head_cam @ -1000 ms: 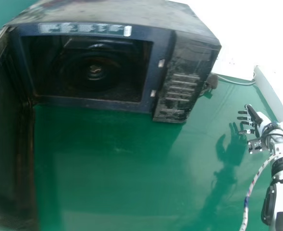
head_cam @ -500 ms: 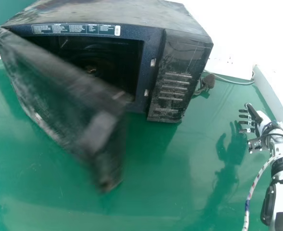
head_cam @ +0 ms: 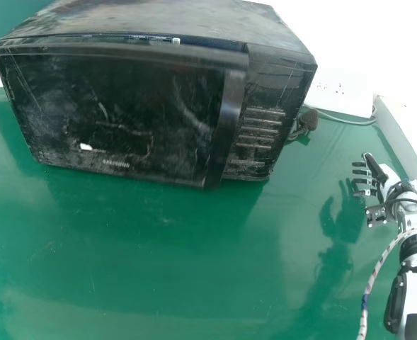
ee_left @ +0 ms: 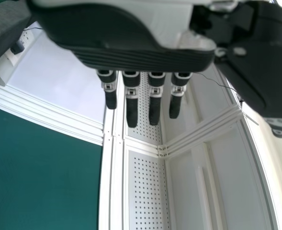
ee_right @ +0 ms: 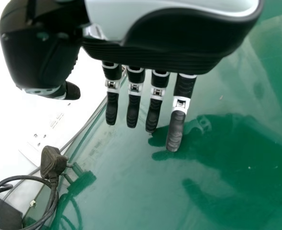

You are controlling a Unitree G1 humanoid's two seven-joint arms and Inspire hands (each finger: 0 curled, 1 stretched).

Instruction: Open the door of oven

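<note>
Since glossy black door (head_cam: 123, 117) looks shut: prob. pull
R robot hand (head_cam: 389, 185): released, aside prob. for clearance
L robot hand (ee_left: 131, 58): released

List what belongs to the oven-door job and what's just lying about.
For the job:
- microwave oven
- oven door, across the oven's front
- left hand and right hand, both open

Lying about:
- power plug, beside the oven

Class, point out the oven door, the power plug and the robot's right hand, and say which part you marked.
Oven door (head_cam: 127, 110), head view: middle of its dark front.
Power plug (ee_right: 52, 162), right wrist view: its dark body.
Right hand (head_cam: 388, 186), head view: the white part behind its fingers.
</note>
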